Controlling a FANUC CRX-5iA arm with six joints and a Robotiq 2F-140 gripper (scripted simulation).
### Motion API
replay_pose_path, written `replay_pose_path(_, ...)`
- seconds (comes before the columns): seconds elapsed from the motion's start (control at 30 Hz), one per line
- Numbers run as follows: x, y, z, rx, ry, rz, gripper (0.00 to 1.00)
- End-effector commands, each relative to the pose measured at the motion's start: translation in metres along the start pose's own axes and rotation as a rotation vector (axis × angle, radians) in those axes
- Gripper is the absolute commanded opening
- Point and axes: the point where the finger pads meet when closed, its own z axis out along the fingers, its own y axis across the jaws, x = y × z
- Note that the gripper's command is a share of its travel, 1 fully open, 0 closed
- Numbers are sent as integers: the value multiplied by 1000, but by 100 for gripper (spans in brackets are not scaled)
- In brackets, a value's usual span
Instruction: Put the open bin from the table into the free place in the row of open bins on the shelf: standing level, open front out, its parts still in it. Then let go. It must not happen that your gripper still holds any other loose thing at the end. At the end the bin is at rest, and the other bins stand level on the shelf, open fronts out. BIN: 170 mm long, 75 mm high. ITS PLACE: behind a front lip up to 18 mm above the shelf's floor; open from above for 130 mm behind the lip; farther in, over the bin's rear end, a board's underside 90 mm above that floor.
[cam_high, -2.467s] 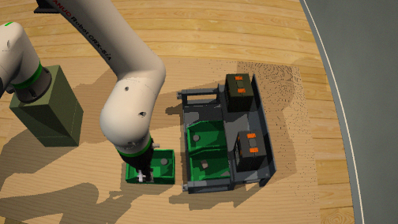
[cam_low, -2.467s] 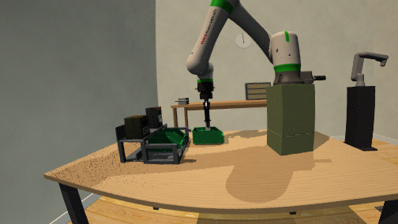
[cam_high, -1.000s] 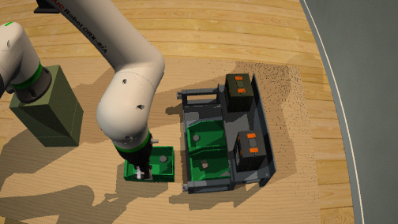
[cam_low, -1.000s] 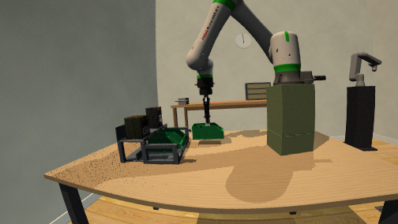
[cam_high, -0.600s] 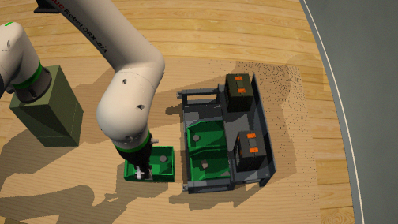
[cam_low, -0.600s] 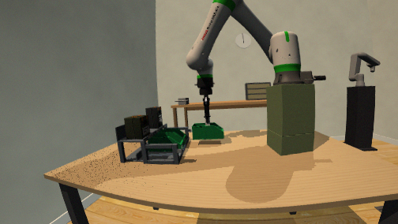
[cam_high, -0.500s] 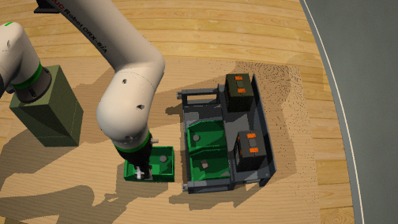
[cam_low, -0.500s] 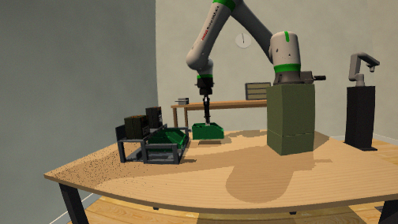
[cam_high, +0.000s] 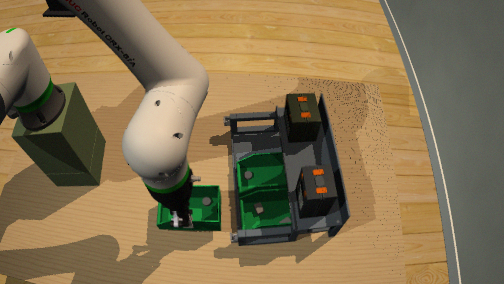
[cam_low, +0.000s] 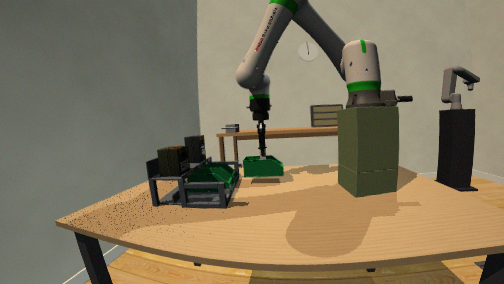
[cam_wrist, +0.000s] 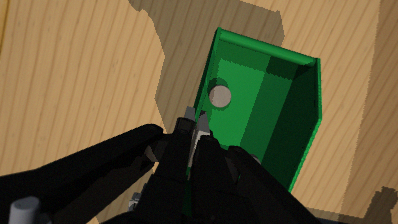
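Observation:
The green bin (cam_high: 204, 217) (cam_low: 263, 167) (cam_wrist: 240, 120) hangs roughly level a little above the table, over its own shadow. My gripper (cam_high: 182, 220) (cam_low: 262, 156) (cam_wrist: 192, 121) is shut on one long side wall of it. A round grey part (cam_high: 206, 201) (cam_wrist: 220, 96) lies inside; a second one is mostly hidden behind the fingers in the wrist view. The grey shelf (cam_high: 265, 236) (cam_low: 204, 204) stands beside the bin. Two green bins, one nearer the middle (cam_high: 272, 170) and one at the end (cam_high: 272, 204), sit side by side in it, parts inside. The free place (cam_high: 250, 143) is beside the middle bin.
Two dark boxes with orange marks, one (cam_high: 302, 120) (cam_low: 171, 161) near the free place's end and one (cam_high: 318, 195) (cam_low: 195, 148) at the other end, stand on the shelf's upper board (cam_high: 306, 156). The green robot pedestal (cam_high: 65, 145) (cam_low: 368, 150) stands on the other side.

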Motion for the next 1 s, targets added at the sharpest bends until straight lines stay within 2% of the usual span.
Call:
replay_pose_path(0.0,0,0,0,0,0,0,0)
replay_pose_path(0.43,1,9,0,0,0,-2,0)
replay_pose_path(0.97,3,39,1,0,0,-10,0)
